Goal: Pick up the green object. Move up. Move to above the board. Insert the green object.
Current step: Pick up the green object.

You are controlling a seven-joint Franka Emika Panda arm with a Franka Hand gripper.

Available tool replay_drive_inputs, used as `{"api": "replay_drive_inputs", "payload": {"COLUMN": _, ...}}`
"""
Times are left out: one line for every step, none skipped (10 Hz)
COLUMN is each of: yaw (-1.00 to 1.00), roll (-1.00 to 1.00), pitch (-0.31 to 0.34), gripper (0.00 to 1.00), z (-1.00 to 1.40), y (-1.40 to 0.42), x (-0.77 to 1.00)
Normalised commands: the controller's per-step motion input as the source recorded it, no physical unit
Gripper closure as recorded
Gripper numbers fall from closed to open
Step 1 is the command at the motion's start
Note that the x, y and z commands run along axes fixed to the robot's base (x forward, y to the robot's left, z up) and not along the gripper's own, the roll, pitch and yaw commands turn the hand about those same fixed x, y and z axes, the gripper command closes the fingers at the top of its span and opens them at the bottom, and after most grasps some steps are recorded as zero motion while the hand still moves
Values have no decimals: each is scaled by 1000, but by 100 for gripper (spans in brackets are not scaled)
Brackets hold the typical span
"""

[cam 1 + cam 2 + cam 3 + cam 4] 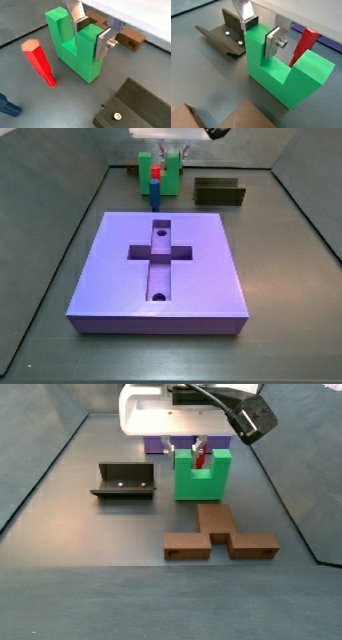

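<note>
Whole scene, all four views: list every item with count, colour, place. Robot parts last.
green object: 1, bright green U-shaped block, standing on the floor with prongs up, beyond the board's far end in a side view.
board: 1, purple slab with cross recess and two round holes, flat on the floor.
posts: 2, one red and one blue, upright beside the green object.
olive block: 1, dark olive U shape, on the floor near the green object.
brown piece: 1, brown, flat on the floor by the green object.
tool: 1, silver fingers either side of one prong; contact unclear.
</note>
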Motion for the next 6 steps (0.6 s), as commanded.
{"api": "replay_drive_inputs", "payload": {"yaw": 0, "roll": 0, "pitch": 0, "gripper": 100, "z": 0, "y": 0, "x": 0}}
{"api": "replay_drive_inputs", "payload": {"yaw": 0, "roll": 0, "pitch": 0, "gripper": 100, "z": 0, "y": 0, "x": 0}}
{"api": "replay_drive_inputs", "payload": {"yaw": 0, "roll": 0, "pitch": 0, "gripper": 100, "z": 0, "y": 0, "x": 0}}
{"api": "replay_drive_inputs", "payload": {"yaw": 0, "roll": 0, "pitch": 0, "gripper": 100, "z": 0, "y": 0, "x": 0}}
{"api": "replay_drive_inputs", "payload": {"yaw": 0, "roll": 0, "pitch": 0, "gripper": 100, "z": 0, "y": 0, "x": 0}}
{"api": "replay_drive_inputs", "payload": {"yaw": 0, "roll": 0, "pitch": 0, "gripper": 100, "z": 0, "y": 0, "x": 0}}
